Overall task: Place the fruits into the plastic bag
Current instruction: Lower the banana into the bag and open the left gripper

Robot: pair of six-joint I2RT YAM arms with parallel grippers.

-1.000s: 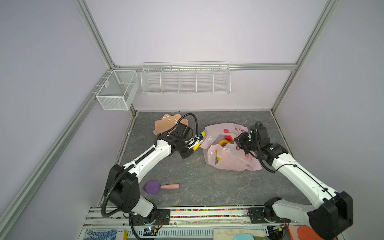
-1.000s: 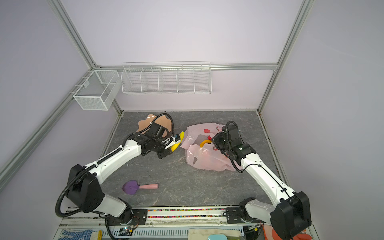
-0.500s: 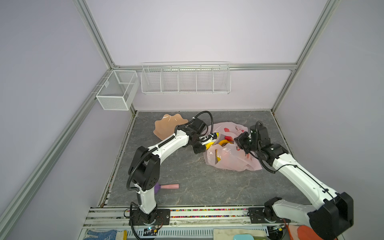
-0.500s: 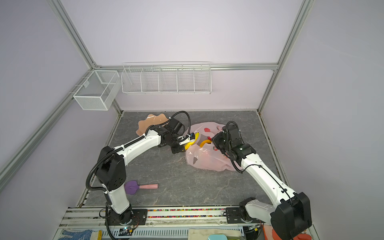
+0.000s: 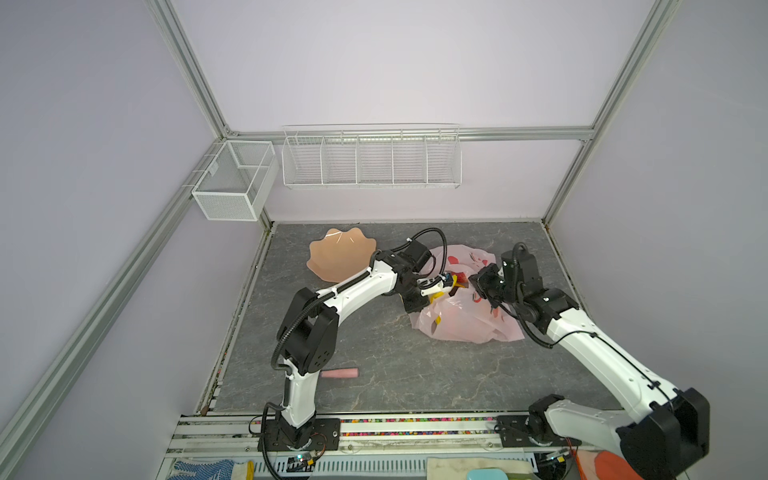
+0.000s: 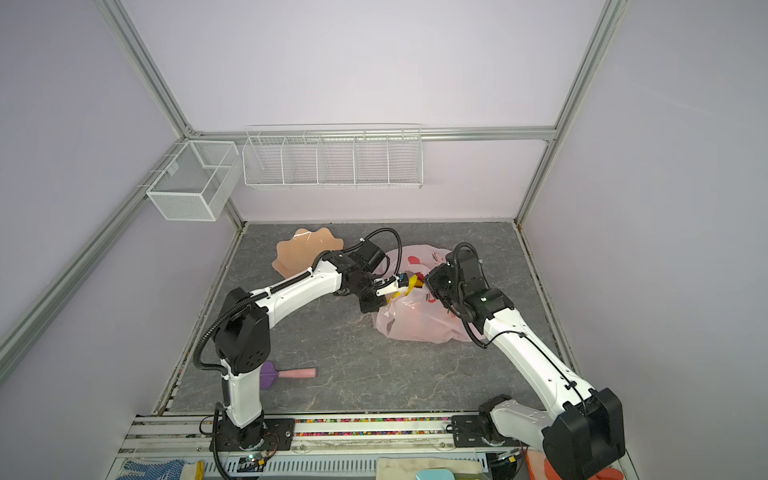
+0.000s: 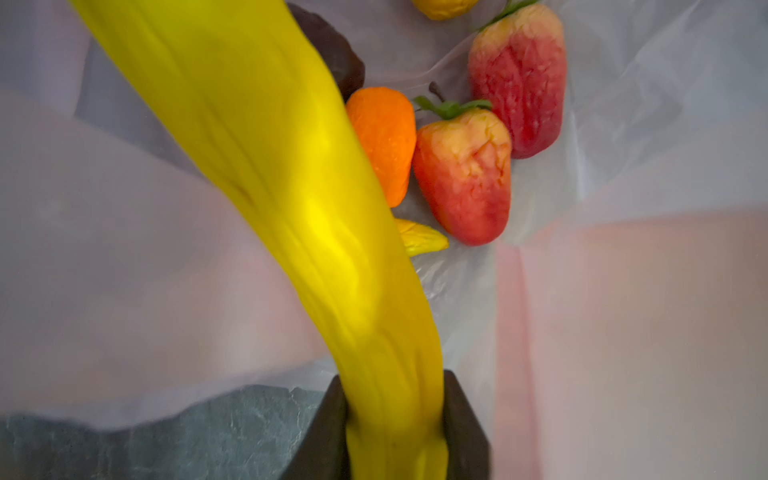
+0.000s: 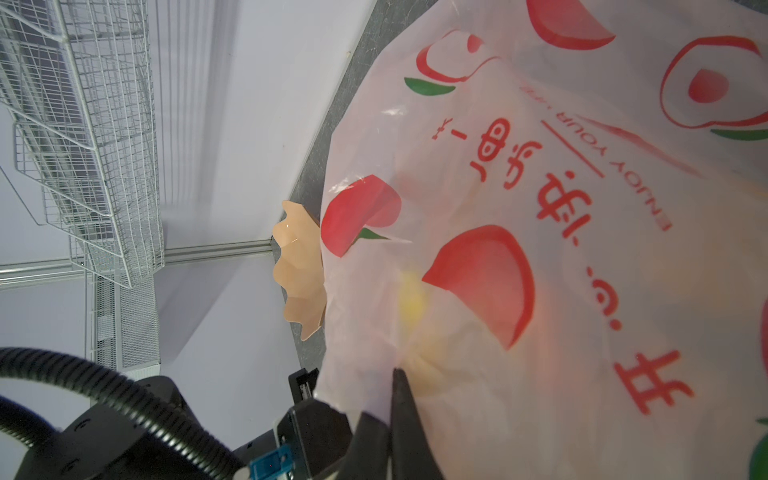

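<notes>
The plastic bag point(image 5: 465, 322) point(image 6: 419, 326) point(image 8: 540, 249) is laid crumpled on the grey counter point(image 5: 395, 365), with its mouth raised and turned to the left. The bag's film, printed with red fruit and Chinese characters, is pinched at the right side of the mouth by the right jaws, which are fully closed on it.

One end of a yellow banana point(image 6: 411, 284) point(image 7: 291, 187) is clamped between the left jaws at the left side of the mouth. The rest of the banana is extended through the opening, over the fruits lying inside. Whether it touches them cannot be told.

In the left wrist view, several fruits are seen inside the bag on its lower film:
- Two red strawberries point(image 7: 463, 178) point(image 7: 519, 79) are lying side by side.
- An orange point(image 7: 384, 141) is pressed against the nearer strawberry.
- A dark round fruit point(image 7: 338, 62) is partly hidden behind the banana.
- The tip of a second banana point(image 7: 422, 243) is visible.
- A yellow fruit point(image 7: 440, 6) is cut off by the frame edge.

A peach scalloped bowl point(image 5: 340, 259) point(image 6: 305, 255) is set to the left of the bag and slightly farther back, apart from it. A utensil point(image 6: 286, 374) with a purple head and pink handle is lying well apart from the bag, to its front left. In a top view only its handle point(image 5: 338, 373) is shown, the head being hidden by the left arm point(image 5: 357, 291).
</notes>
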